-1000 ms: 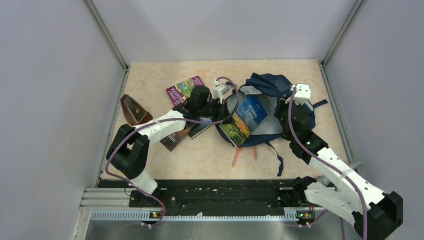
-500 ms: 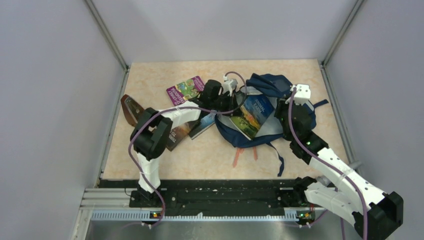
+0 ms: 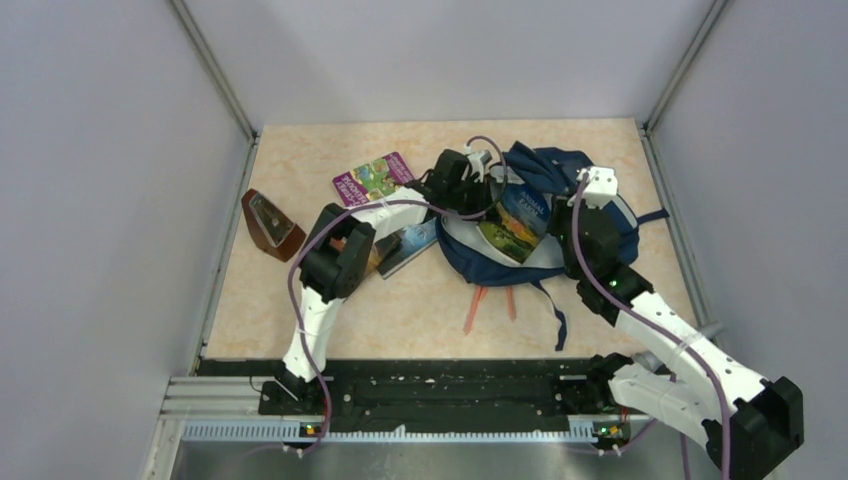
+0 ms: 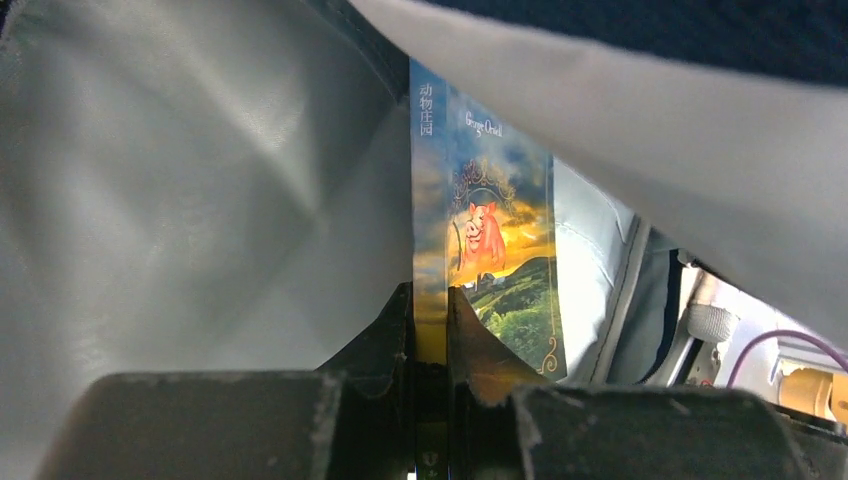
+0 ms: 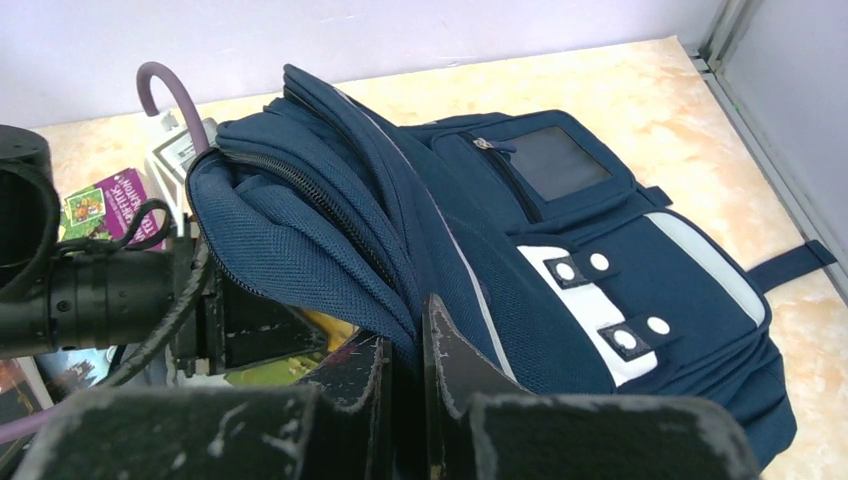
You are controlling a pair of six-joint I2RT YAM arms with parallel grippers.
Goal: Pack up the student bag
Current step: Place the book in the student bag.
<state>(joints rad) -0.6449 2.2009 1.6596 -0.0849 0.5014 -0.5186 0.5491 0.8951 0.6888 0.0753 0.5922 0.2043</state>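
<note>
left gripper (image 4: 430, 300) shoved the book (image 4: 500, 250) further into the student bag (image 5: 560, 230), spine pinched between its fingers (image 4: 385, 335), right gripper (image 5: 405, 335) clamped on bag fabric

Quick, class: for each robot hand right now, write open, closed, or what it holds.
Left hand: closed on the Animal Farm book, inside the student bag.
Right hand: closed on the student bag's zip-opening edge.
</note>
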